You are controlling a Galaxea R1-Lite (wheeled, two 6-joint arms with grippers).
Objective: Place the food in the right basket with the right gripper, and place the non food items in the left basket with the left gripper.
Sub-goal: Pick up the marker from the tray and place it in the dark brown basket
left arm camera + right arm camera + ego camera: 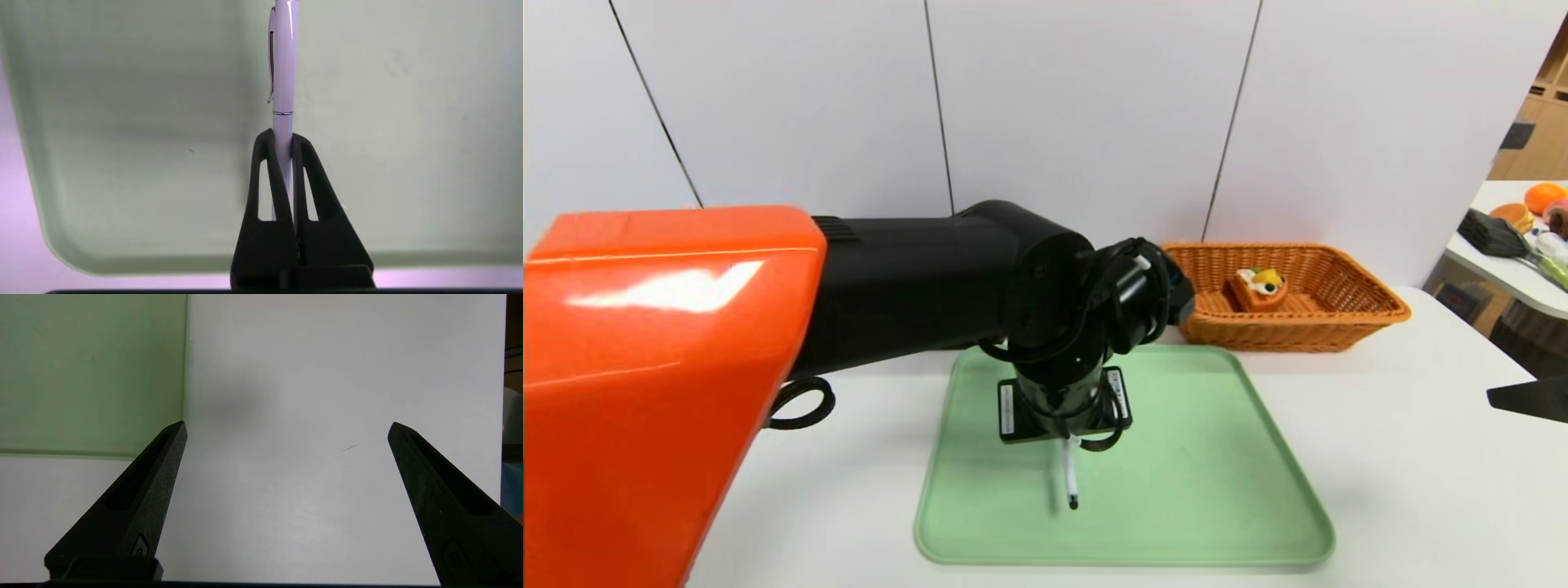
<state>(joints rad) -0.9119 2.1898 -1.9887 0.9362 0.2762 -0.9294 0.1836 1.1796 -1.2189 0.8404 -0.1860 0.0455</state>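
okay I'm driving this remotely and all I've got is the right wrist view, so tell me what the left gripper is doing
Observer: The left gripper is shut on a white pen, over the green tray.
Operator: And the food, is it in a basket?
Observer: Yes, the waffle wedge sits in the orange-tan wicker basket.
Operator: My right gripper is open and empty over the white table. Which way does the pen's black tip point?
Observer: Toward the robot, in the head view.

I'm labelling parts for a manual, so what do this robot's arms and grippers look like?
The left arm is black with a glossy orange shell, looping cables and white labels. The left gripper has black, tapered, slotted fingers; the right gripper matches.
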